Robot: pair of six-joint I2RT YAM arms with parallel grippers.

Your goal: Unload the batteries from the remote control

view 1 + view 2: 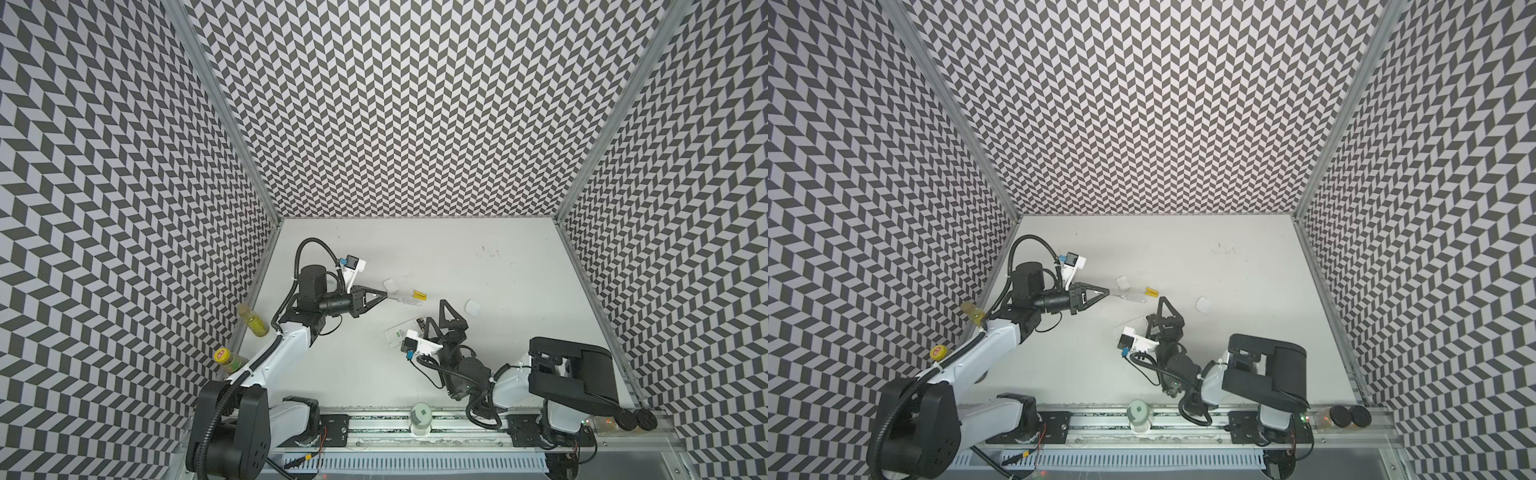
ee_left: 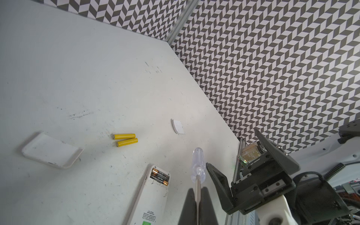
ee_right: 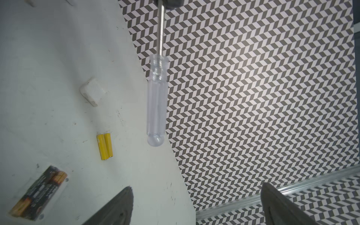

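The white remote control point(image 2: 153, 198) lies back-up on the table with its compartment uncovered; two black batteries point(image 2: 159, 177) with gold ends sit inside it. They also show in the right wrist view as black batteries point(image 3: 41, 192). Two yellow batteries point(image 1: 419, 296) point(image 1: 1152, 292) point(image 2: 125, 139) point(image 3: 104, 146) lie side by side on the table. My left gripper point(image 1: 384, 295) point(image 1: 1106, 294) point(image 2: 197, 194) is shut on the metal shaft of a clear-handled screwdriver point(image 2: 198, 163) point(image 3: 157, 101), held level above the table. My right gripper point(image 1: 436, 320) point(image 1: 1156, 316) point(image 3: 196, 187) stands open and empty beside the remote control point(image 1: 401, 334).
Two white battery covers point(image 1: 390, 284) point(image 1: 472, 307) lie near the yellow cells. A yellow bottle point(image 1: 253, 324) and a jar point(image 1: 226, 359) stand at the left wall. A pale jar point(image 1: 420, 415) sits on the front rail, and dark-lidded jars point(image 1: 631, 419) at the front right.
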